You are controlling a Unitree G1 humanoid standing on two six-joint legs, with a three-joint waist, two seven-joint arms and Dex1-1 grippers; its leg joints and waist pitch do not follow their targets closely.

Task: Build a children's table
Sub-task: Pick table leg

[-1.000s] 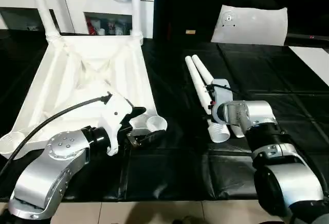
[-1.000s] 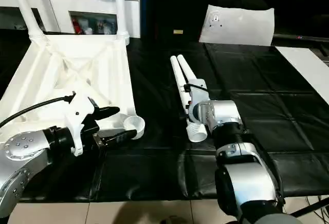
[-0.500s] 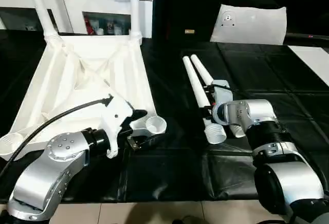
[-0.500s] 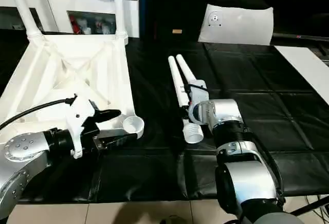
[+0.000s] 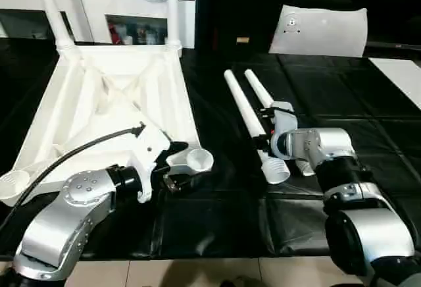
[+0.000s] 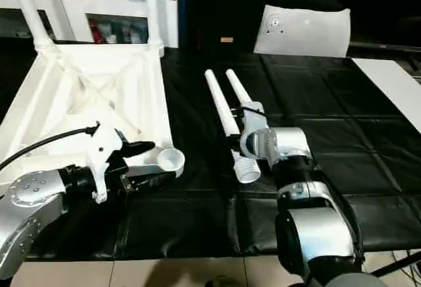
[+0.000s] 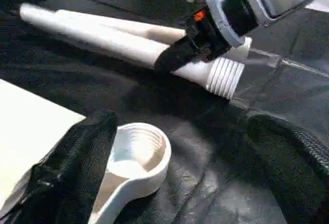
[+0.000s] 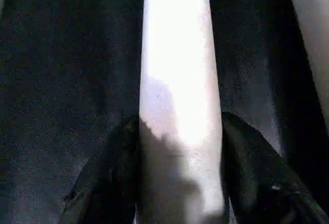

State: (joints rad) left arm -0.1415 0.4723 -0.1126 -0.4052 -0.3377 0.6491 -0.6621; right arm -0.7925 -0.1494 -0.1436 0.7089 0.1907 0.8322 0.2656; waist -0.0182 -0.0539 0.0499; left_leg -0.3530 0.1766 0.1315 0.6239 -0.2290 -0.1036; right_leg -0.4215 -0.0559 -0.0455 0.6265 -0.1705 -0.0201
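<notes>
Where right fingers [image 8: 257, 178] clamp a leg [image 8: 177, 80], not yet lifted, left fingers [image 7: 67, 167] wide.

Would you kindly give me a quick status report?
Right gripper clamped on one loose leg. Left gripper open at tabletop's near corner socket. Second loose leg lies alongside.

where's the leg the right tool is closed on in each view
Left eye view: the gripped leg runs up-left from the right tool, right of centre.
Right eye view: same leg, centre.
Left wrist view: the leg lies across the top, threaded end near the middle.
Right wrist view: the leg runs up the centre between the fingers.
Shared landmark: the empty corner socket beside the left tool.
</notes>
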